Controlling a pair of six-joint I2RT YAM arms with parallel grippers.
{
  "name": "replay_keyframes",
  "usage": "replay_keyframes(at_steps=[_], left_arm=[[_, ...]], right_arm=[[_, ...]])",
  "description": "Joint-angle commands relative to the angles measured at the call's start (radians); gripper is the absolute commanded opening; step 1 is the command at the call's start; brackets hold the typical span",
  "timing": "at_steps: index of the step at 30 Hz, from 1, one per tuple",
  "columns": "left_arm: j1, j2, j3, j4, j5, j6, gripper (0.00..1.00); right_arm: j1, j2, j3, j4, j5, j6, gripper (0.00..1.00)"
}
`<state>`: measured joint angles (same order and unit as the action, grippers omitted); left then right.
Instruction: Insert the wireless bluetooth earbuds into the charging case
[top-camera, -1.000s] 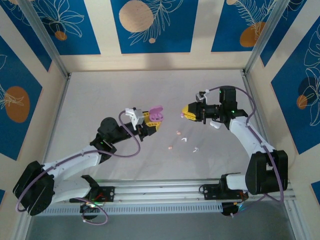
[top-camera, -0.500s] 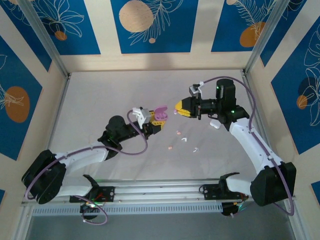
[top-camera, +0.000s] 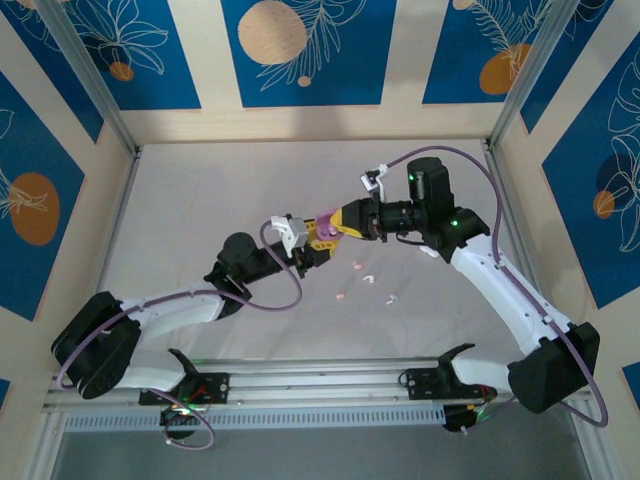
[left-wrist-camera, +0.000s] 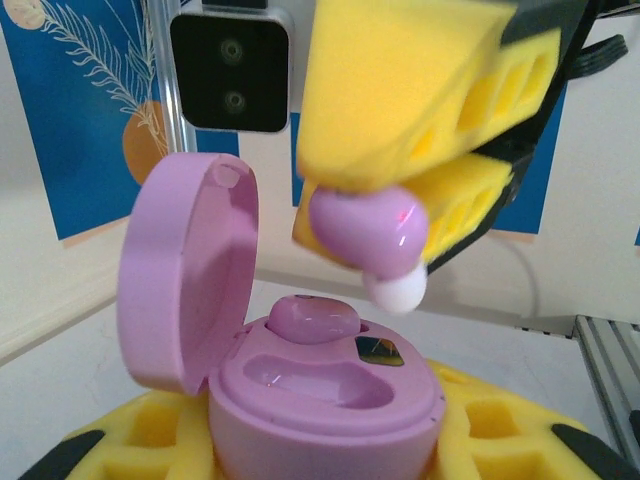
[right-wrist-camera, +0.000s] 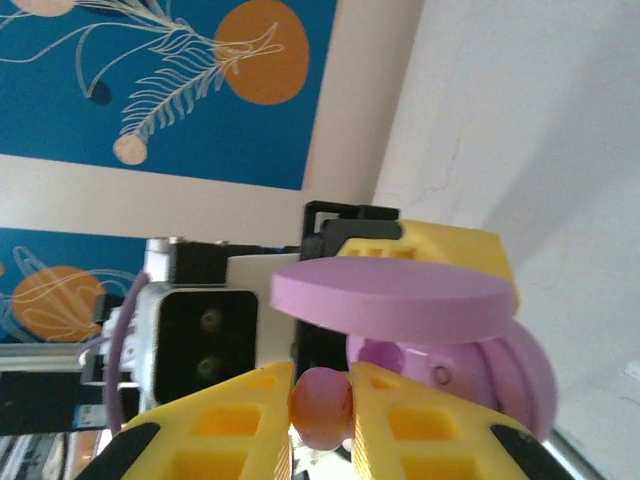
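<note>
Left gripper (top-camera: 314, 242) clamps the open purple case (left-wrist-camera: 330, 400), one earbud (left-wrist-camera: 312, 318) seated inside. Right gripper (right-wrist-camera: 320, 400) pinches a second purple earbud (left-wrist-camera: 368, 230) just above the empty slot (left-wrist-camera: 300, 380). Loose earbuds (top-camera: 366, 277) lie on the table (top-camera: 200, 200).

Earbud (left-wrist-camera: 365, 235) just above case (left-wrist-camera: 330, 400)

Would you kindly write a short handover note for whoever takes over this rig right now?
Left gripper: shut on the open purple charging case, lid up.
Right gripper: shut on a purple earbud, just above the case, not yet in.
Done: a second purple earbud sits in its slot.
Left: seat the held one in the empty slot. Four loose earbuds lie on the table.
</note>
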<state>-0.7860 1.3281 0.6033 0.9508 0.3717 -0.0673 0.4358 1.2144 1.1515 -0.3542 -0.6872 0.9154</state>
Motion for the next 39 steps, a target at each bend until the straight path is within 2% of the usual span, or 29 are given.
replay_keyframes(at_steps=[1,12,28,39], left_arm=[[-0.017,0.009,0.04,0.047,-0.013,0.024,0.25],[-0.027,0.023,0.052,0.049,-0.025,0.024,0.26],[-0.031,0.027,0.054,0.055,-0.033,0.026,0.26],[-0.03,0.019,0.051,0.063,-0.038,0.024,0.26]], right_arm=[[0.019,-0.002,0.048,-0.073,0.079,-0.059,0.2],[0.057,0.014,0.086,-0.127,0.156,-0.089,0.2],[0.093,0.04,0.118,-0.166,0.188,-0.114,0.2],[0.119,0.06,0.177,-0.306,0.28,-0.187,0.24]])
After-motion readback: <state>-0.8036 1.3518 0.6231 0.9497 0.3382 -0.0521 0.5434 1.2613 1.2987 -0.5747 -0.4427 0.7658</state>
